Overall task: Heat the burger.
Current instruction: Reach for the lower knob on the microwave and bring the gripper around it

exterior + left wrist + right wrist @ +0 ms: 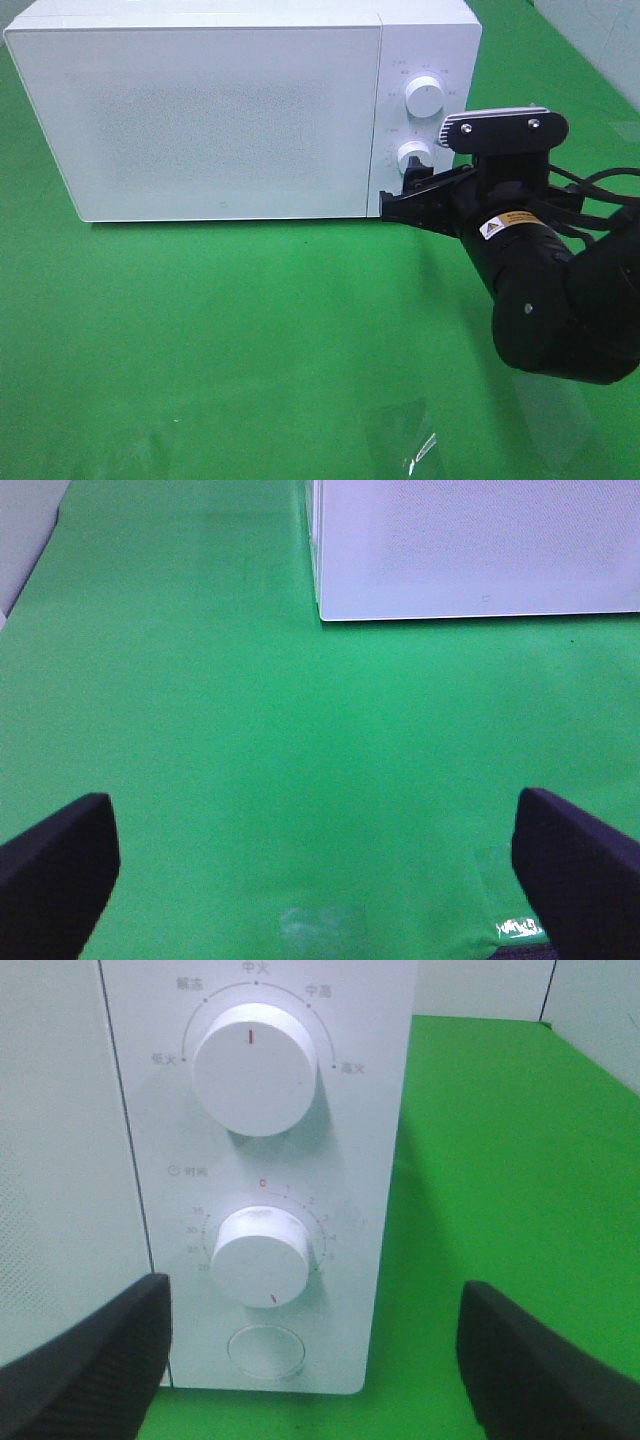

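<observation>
One white boxy microwave oven (220, 110), door shut, on the green desk (250, 330); on its panel two white round knobs, upper (424, 98) and lower (413, 156), plus one round white button (265, 1350). Two black hands: right hand (312, 1360) spread wide just before the lower knob, gripping nothing; left hand (318, 880) fully spread above the desk, holding nothing. Round burger out of sight in all three views, whereabouts impossible to tell.
</observation>
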You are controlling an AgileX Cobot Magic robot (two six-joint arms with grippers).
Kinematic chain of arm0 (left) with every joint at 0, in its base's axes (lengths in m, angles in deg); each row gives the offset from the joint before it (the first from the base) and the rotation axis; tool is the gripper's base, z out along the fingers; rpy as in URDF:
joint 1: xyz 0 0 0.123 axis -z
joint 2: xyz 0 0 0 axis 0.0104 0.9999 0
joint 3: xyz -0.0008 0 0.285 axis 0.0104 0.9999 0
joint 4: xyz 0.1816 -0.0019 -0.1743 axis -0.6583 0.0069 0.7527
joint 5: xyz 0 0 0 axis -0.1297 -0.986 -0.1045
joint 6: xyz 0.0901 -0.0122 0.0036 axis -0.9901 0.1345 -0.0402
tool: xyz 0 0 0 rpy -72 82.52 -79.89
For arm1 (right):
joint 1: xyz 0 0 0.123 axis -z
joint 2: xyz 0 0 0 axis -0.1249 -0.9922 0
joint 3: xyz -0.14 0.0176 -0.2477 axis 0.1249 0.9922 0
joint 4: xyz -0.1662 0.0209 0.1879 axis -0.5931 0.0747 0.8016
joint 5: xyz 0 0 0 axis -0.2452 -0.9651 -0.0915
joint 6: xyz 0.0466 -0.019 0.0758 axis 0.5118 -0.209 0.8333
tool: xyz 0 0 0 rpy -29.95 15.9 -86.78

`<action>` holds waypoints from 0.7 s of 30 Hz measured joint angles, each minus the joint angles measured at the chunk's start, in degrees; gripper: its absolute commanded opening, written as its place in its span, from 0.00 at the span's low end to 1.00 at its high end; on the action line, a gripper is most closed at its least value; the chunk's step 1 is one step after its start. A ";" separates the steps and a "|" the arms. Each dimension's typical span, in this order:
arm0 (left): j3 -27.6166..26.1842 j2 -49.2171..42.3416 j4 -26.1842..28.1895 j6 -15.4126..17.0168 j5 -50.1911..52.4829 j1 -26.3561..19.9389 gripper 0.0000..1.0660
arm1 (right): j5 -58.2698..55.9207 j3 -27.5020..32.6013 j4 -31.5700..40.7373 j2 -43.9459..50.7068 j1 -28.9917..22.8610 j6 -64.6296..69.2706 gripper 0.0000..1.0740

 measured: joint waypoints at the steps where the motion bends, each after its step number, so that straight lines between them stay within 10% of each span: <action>1: 0.00 0.00 0.00 0.00 0.00 0.00 0.95 | 0.00 -1.66 -1.03 -1.66 0.63 0.06 0.71; 21: 0.00 0.00 0.00 0.00 0.00 0.00 0.95 | 0.00 -11.57 -4.24 -10.26 4.47 1.15 0.71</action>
